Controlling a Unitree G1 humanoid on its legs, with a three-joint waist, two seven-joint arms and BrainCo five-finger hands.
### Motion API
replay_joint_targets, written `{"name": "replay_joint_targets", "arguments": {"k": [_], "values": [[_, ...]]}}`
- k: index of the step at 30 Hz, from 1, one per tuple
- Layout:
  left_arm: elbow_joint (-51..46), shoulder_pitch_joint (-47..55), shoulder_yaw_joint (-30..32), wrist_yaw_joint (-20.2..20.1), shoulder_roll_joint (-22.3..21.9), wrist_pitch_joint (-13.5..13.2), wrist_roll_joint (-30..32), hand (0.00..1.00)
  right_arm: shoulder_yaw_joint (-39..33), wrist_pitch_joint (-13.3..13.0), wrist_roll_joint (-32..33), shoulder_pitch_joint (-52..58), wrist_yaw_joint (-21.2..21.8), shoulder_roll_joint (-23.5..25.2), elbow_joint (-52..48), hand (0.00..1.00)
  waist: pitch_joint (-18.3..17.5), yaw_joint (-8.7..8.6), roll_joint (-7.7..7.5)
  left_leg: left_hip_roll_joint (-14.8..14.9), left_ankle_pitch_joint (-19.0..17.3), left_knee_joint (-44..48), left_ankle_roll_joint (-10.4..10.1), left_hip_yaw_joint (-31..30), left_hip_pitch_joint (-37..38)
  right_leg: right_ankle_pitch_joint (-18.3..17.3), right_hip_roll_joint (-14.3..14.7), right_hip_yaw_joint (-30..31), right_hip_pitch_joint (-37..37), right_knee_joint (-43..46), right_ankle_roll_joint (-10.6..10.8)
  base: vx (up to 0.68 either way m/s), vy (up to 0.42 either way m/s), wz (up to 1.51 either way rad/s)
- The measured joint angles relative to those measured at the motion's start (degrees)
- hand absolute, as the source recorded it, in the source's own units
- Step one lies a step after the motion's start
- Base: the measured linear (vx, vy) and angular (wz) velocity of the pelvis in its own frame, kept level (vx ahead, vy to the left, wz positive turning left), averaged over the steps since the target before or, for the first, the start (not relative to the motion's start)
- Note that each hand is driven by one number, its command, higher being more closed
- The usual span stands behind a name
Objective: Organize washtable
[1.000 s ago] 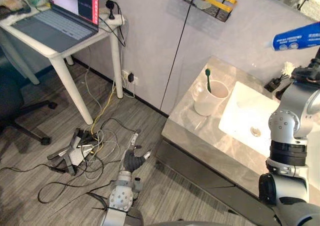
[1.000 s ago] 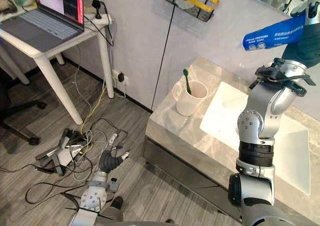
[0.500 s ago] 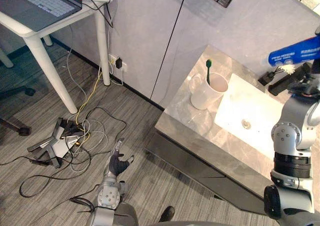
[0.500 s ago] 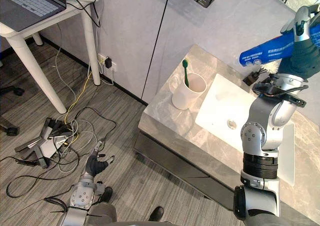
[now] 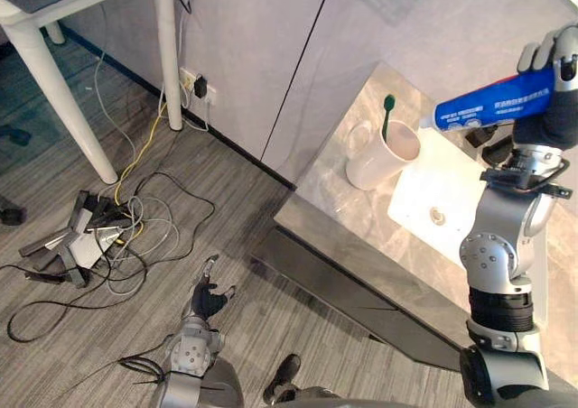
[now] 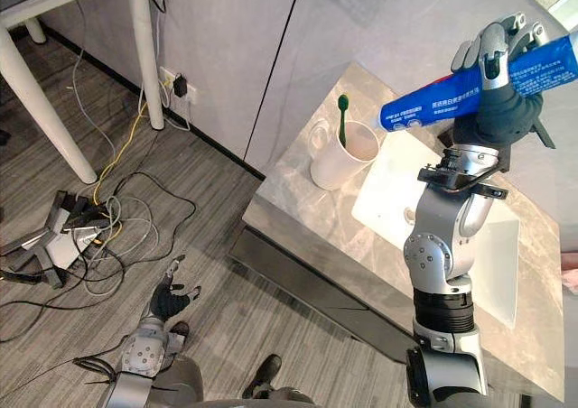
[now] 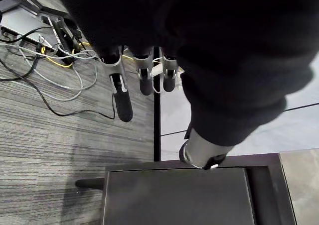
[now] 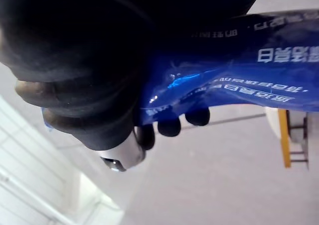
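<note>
Grey marble washtable (image 5: 343,200) holds a white mug (image 5: 375,160) with a green toothbrush (image 5: 387,115). My right hand (image 6: 504,97) grips the blue toothpaste tube (image 6: 433,97) over the sink (image 5: 452,191); left hand (image 5: 208,297) hangs loose-fingered near the floor (image 5: 181,200).

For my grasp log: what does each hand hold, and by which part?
Right hand grips the blue tube on the half away from its cap. Left hand is open, holding nothing.

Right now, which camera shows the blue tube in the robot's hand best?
The right eye view: the blue tube shows almost end to end, cap toward the white cup, right hand curled round it. The left eye view shows a shorter stretch; the right wrist view, just a close patch beside the fingers.
</note>
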Motion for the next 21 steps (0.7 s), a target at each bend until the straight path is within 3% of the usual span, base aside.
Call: {"name": "replay_joint_targets", "arguments": {"k": [16,21], "values": [[1.46,-1.17,0.4,0.28,0.07,0.39,-0.09,0.0,0.61,0.01,1.04,0.41,0.1,1.27,-2.46,1.0,0.42,-0.16,-0.95,0.86,-0.08,0.31,-0.12,1.18,-0.66,0.94,0.7,1.35,-1.38,0.04,-0.7,-0.01,-0.003,-0.05],[3.1,-1.0,0.84,0.22,0.32,0.43,-0.52,0.0,-2.74,0.0,1.01,0.37,-0.13,-2.59,-2.01,1.0,0.42,-0.49,-0.95,0.84,-0.07,0.3,-0.11,1.18,-0.71,0.94,0.67,1.35,-1.44,0.04,-0.7,0.0,0.0,0.0]]}}
